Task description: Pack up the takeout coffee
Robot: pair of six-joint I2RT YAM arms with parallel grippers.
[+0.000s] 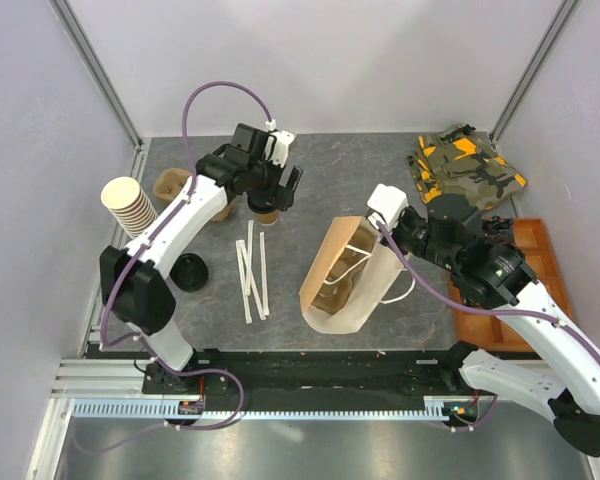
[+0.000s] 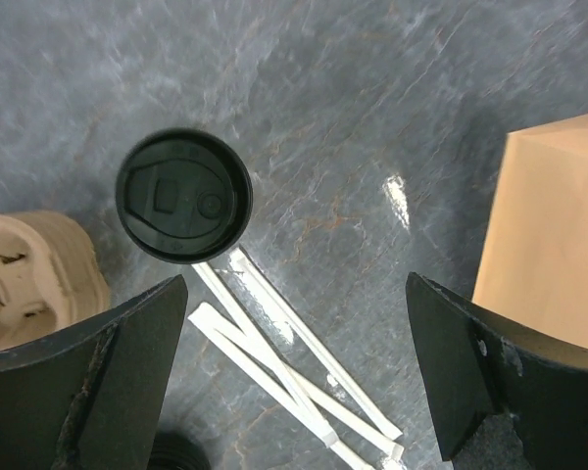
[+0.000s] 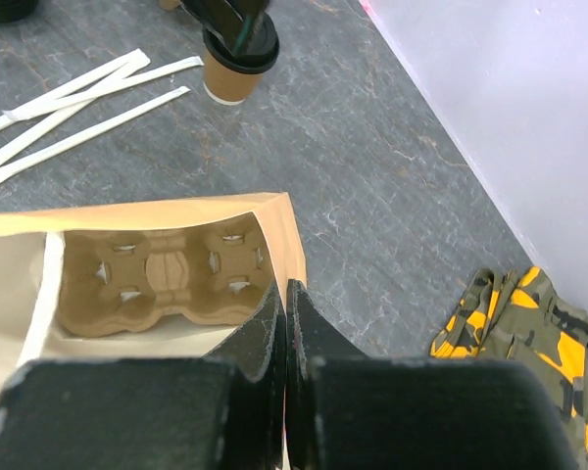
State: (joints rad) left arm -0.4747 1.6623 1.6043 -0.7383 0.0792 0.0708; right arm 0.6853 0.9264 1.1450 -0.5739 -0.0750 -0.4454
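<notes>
The takeout coffee (image 1: pixel 268 214), a small kraft cup with a black lid (image 2: pixel 183 196), stands upright on the grey table, left of the paper bag (image 1: pixel 342 280). My left gripper (image 1: pixel 278 190) hovers just over it, open wide. In the left wrist view the lid lies beyond the fingertips (image 2: pixel 127 343), not between them. In the right wrist view the coffee (image 3: pixel 229 78) shows at the far edge. My right gripper (image 3: pixel 286 294) is shut on the bag's upper rim (image 3: pixel 274 211), holding its mouth open. A moulded cup carrier (image 3: pixel 167 274) lies inside the bag.
Wrapped straws (image 1: pixel 252 272) lie in front of the coffee, left of the bag. A stack of cups (image 1: pixel 130 205), a second carrier (image 1: pixel 170 185) and a loose black lid (image 1: pixel 188 272) sit at the left. A camouflage cloth (image 1: pixel 466 166) and an orange tray (image 1: pixel 525 270) are at the right.
</notes>
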